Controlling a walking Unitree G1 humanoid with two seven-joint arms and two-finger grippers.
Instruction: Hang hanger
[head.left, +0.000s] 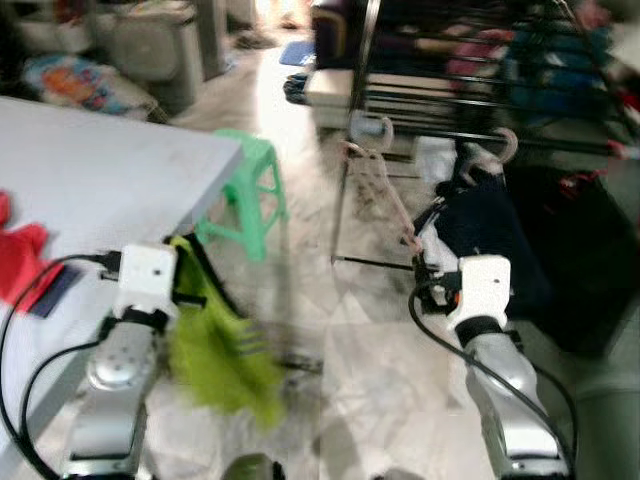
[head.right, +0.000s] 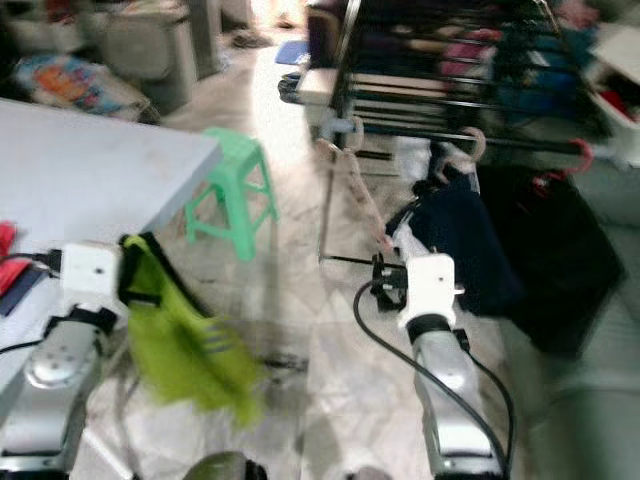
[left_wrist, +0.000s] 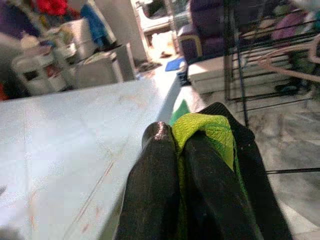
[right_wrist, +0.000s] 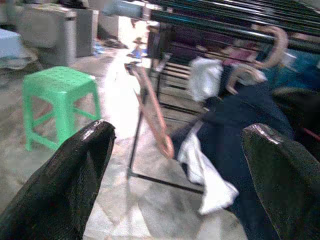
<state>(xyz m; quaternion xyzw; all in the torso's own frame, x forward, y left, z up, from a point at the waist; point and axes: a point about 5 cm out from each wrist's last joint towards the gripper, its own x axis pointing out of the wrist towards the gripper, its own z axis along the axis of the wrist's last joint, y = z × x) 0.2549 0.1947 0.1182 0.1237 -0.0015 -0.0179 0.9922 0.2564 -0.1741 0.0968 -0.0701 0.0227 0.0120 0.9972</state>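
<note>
Left eye view is smeared with blur, so we read edges loosely. At the far left a red cloth lies on the grey table, cut off by the frame edge. Our left gripper sits over the table's right edge, its two black fingers pressed together on a lime-green garment; in the left wrist view the green knit bulges up between the tips, with a black strip beside it. The rest of the garment hangs below the wrist as a blurred green sheet, and we cannot make out its shape.

Just past the table corner a green plastic stool stands on the pale marble floor.

Further right a pinkish hanger hangs by its hook from a bar of the black drying rack. It is thin and pale, one long arm slanting down toward our right wrist; its lower end is lost against the clothes. In the right wrist view it shows as a slim salmon bar, with no garment on it.

Our right gripper points toward the rack, fingers spread wide and holding nothing, the hanger beyond them and apart from them. To its right a dark navy garment with white fabric hangs on another pale hook, and a black garment beside it runs out of frame.
</note>
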